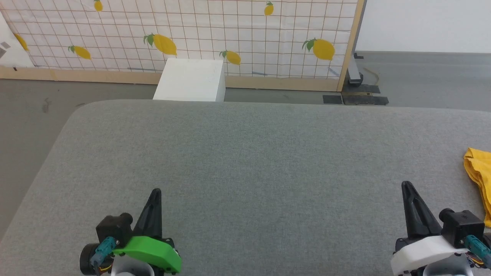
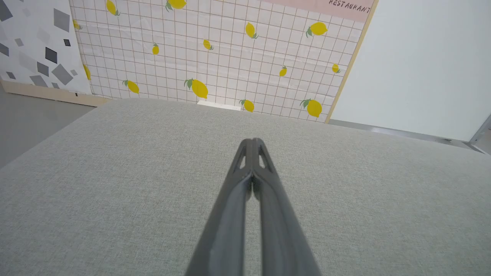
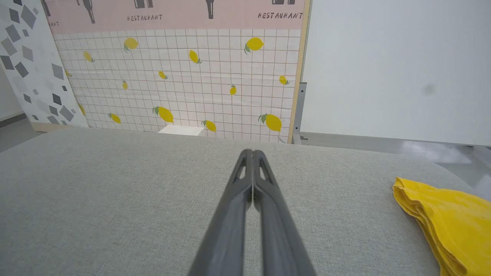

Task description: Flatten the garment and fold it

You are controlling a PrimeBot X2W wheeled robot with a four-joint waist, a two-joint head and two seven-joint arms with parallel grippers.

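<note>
The left hand [image 1: 156, 191] at 7 o'clock and the right hand [image 1: 406, 184] at 5 o'clock are pinched together, empty, over the grey table [image 1: 245, 153]. The garment [image 1: 477, 168] lies bunched at 3 o'clock; the right hand should probably spread before pinching one edge layer.

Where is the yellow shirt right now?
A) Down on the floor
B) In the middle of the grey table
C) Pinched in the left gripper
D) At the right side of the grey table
D: the yellow shirt lies at the far right of the grey table, off to the side of the shut right gripper and not touching it.
</note>
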